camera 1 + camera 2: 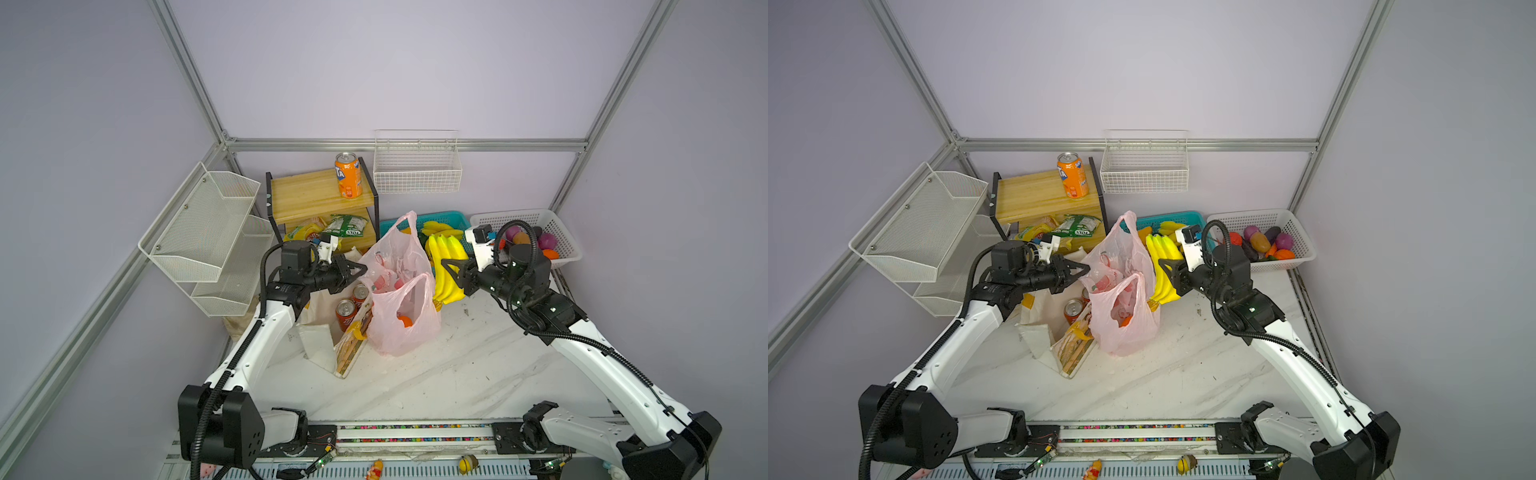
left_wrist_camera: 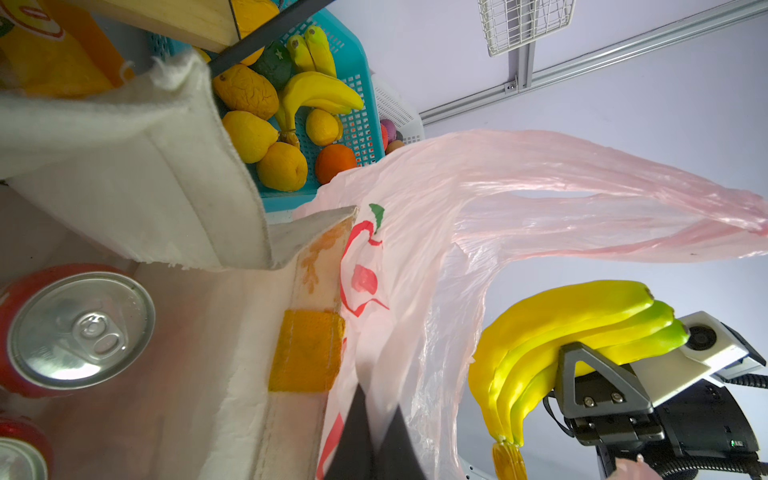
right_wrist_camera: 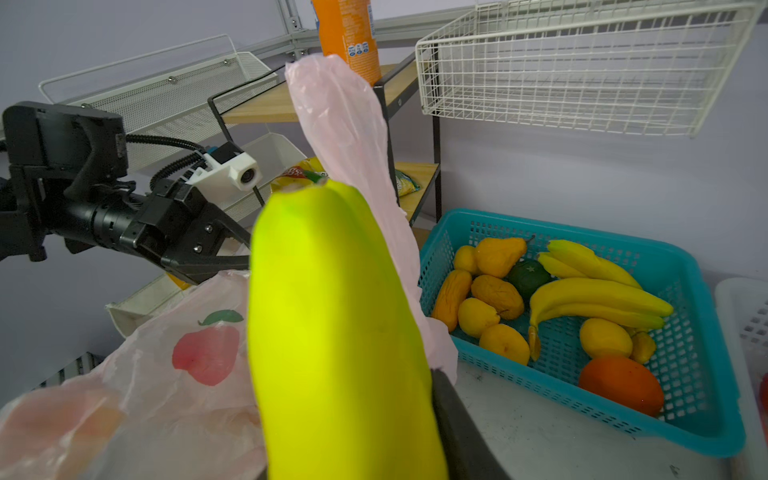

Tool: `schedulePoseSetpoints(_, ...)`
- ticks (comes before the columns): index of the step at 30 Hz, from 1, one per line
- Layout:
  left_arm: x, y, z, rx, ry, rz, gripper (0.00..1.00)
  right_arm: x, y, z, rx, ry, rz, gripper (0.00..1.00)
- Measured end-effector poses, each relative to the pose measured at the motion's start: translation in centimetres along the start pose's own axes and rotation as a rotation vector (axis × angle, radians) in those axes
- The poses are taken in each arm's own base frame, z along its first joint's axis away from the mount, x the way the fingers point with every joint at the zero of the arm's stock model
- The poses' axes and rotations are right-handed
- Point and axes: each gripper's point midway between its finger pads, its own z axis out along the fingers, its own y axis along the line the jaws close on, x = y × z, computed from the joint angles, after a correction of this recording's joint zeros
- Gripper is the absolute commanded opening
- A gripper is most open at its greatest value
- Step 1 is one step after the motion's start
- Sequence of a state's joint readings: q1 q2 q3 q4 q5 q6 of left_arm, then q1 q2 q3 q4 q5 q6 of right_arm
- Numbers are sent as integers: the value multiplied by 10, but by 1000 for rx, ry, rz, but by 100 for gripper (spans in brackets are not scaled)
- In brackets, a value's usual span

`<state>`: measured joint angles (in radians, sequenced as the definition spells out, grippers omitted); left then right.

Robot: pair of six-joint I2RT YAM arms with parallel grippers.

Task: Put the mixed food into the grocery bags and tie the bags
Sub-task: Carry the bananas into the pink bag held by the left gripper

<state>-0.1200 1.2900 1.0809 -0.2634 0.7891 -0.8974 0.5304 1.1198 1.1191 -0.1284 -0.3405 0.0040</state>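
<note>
Pink translucent plastic bag [image 1: 415,336] with red apple prints, crinkled and thin, stands upright beside a white canvas tote [image 1: 320,345] holding two red cola cans [image 1: 345,314]. Left gripper [image 1: 360,268] is clenched on its film; right gripper [image 1: 451,268] grasps a smooth yellow banana bunch [image 1: 446,251]. Only the left wrist view shows the tote's coarse weave.

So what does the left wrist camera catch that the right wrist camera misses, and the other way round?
Left wrist only: two red cola cans inside the white tote. Right wrist only: the orange soda can and the mesh wall rack. Both: the pink bag, the banana bunch and the teal fruit basket.
</note>
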Motion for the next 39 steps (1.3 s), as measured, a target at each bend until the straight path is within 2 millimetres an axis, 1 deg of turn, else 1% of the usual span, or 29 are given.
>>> schedulePoseSetpoints(5, 0, 0, 0, 0, 0, 1, 0, 1, 13, 5, -72, 2, -14, 21)
schedulePoseSetpoints(10, 0, 0, 0, 0, 0, 1, 0, 3, 18, 10, -113, 8, -16, 21)
schedulePoseSetpoints(18, 0, 0, 0, 1, 1, 2, 0, 14, 27, 22, -186, 42, -5, 21)
schedulePoseSetpoints(22, 0, 0, 0, 1, 1, 4, 0, 8, 35, 16, -219, 21, -19, 22)
schedulePoseSetpoints(24, 0, 0, 0, 1, 2, 4, 0, 3, 43, 14, -247, 3, -29, 22)
schedulePoseSetpoints(26, 2, -1, 1, 2, 5, 5, 0, 1, 50, 15, -267, -9, -39, 22)
schedulePoseSetpoints(28, 2, -2, 1, 4, 8, 7, 0, 3, 55, 22, -277, 0, -41, 22)
schedulePoseSetpoints(31, 4, -2, 2, 5, 12, 8, 0, 3, 57, 46, -268, 23, -45, 22)
schedulePoseSetpoints(34, 5, -3, 3, 7, 16, 9, 0, 9, 60, 71, -258, 51, -60, 22)
schedulePoseSetpoints(36, 6, -4, 4, 8, 18, 10, 0, 16, 62, 84, -252, 73, -72, 22)
schedulePoseSetpoints(39, 6, -4, 4, 8, 19, 11, 0, 32, 58, 95, -220, 107, -81, 21)
